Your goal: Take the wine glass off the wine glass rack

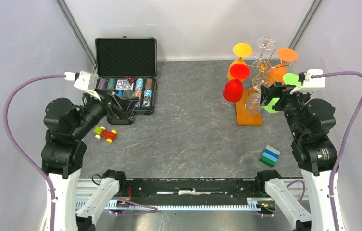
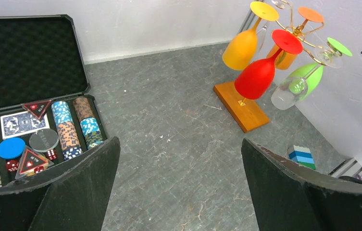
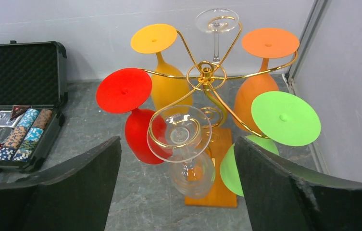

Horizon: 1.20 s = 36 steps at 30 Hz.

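Note:
The wine glass rack [image 1: 264, 66], a gold wire tree on an orange-brown wooden base [image 1: 247, 114], stands at the back right. Several glasses hang on it upside down: yellow [image 3: 162, 86], red [image 3: 140, 132], orange [image 3: 253, 91], green [image 3: 284, 118] and two clear ones. The near clear wine glass [image 3: 192, 175] hangs from a curled arm right in front of my right gripper [image 3: 177, 144], which is open and empty, its fingers either side of the glass but short of it. My left gripper [image 2: 181, 142] is open and empty over bare table near the chip case. The rack also shows in the left wrist view [image 2: 296, 31].
An open black chip case [image 1: 126, 72] with chips and cards lies at the back left. A small toy car [image 1: 105, 134] sits near the left arm. A blue-green block stack [image 1: 269, 156] lies at the front right. Walls close in on both sides.

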### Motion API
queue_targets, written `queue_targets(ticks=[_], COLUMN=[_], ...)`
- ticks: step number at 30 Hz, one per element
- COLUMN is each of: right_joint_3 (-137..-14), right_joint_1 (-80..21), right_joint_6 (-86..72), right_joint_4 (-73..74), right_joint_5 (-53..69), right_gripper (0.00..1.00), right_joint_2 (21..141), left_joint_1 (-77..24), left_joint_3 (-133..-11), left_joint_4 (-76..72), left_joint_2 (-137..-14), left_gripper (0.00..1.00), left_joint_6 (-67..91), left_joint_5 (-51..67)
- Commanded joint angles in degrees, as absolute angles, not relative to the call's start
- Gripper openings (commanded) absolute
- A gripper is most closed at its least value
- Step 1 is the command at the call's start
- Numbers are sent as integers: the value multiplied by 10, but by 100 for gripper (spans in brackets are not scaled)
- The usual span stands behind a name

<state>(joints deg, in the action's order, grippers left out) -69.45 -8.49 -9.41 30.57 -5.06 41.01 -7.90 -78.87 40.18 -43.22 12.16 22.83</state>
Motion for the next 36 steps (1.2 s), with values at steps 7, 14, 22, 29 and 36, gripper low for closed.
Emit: queue_targets(ticks=[7, 14, 22, 29, 36], right_joint_3=[-628, -692, -771, -789, -762], right_joint_1=[-82, -82, -74, -63, -35], right_joint_6=[-151, -159, -173, -192, -287], right_joint_4=[217, 284, 350, 388, 359], right_joint_5=[-70, -74, -119, -125, -90], right_gripper=[98, 98, 92, 85, 84], right_joint_2=[383, 472, 536, 549, 521], left_joint_1=[-81, -81, -81, -81, -81], left_joint_3=[-741, -715, -704, -703, -694], left_joint_4=[356, 339, 337, 336, 330], left_joint_2=[-416, -410, -412, -415, -413], left_gripper=[100, 100, 100, 100, 100], left_joint_6=[151, 156, 155, 157, 162], left_joint_5=[258, 285, 283, 283, 283])
